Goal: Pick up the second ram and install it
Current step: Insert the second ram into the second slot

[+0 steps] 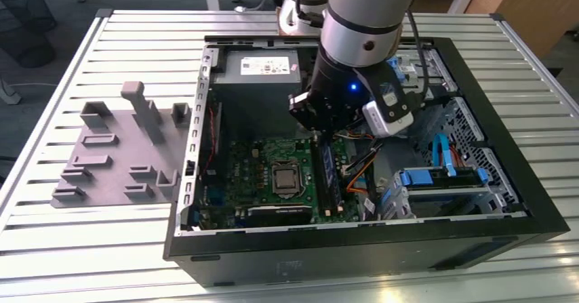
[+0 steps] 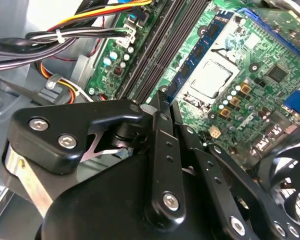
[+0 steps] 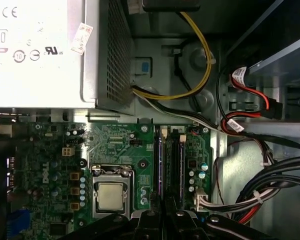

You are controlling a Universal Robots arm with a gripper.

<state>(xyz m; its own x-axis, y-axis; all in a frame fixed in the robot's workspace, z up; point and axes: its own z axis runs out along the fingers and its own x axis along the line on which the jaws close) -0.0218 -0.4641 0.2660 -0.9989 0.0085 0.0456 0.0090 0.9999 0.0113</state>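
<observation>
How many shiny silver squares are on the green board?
1. The silver square chip sits in its socket in the middle of the green board, beside the long black memory slots. The arm may hide others.

tray (image 1: 108, 155) on table (image 1: 54, 242) | exterior view's left of computer case (image 1: 362, 249)

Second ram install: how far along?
Done: a blue stick is picked up. In hand: the claw hangs low over the slots' end inside the case, gripping the stick. Left: the stick has yet to be seated in its slot.
</observation>
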